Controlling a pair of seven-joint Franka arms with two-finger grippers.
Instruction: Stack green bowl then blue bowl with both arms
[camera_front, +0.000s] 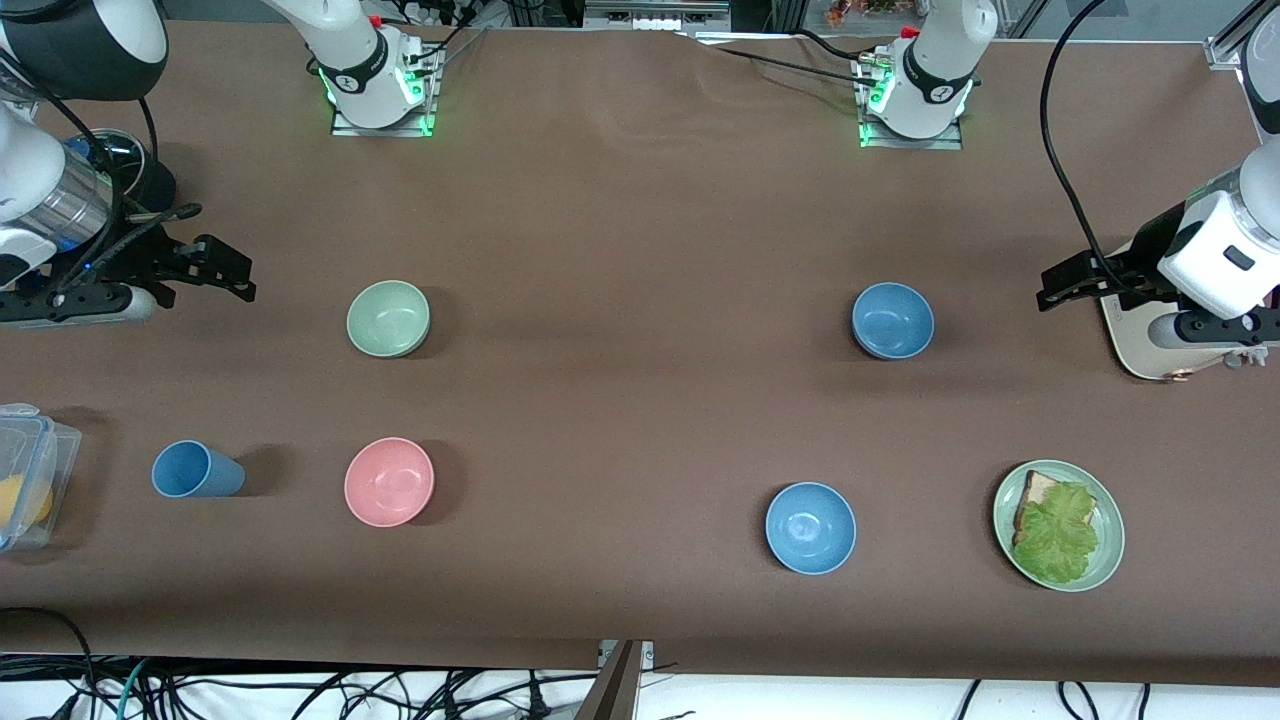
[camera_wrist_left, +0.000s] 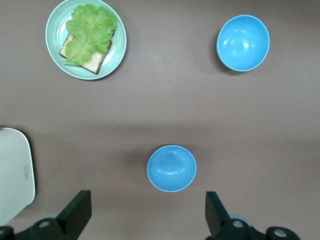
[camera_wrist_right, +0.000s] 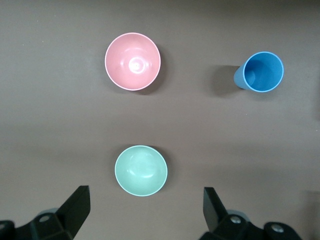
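Sitting toward the right arm's end of the tabletop (camera_front: 640, 230), the green bowl (camera_front: 388, 318) lies at three o'clock from the released right gripper (camera_front: 225, 270), while the blue bowl (camera_front: 892, 320) lies at nine o'clock from the equally released left gripper (camera_front: 1062, 285).

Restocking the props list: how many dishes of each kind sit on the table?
Bowls: 4, namely green bowl, blue bowl, pink bowl, glossy blue bowl
Cups: 1, blue cup
Plates: 1, green plate
Total: 6
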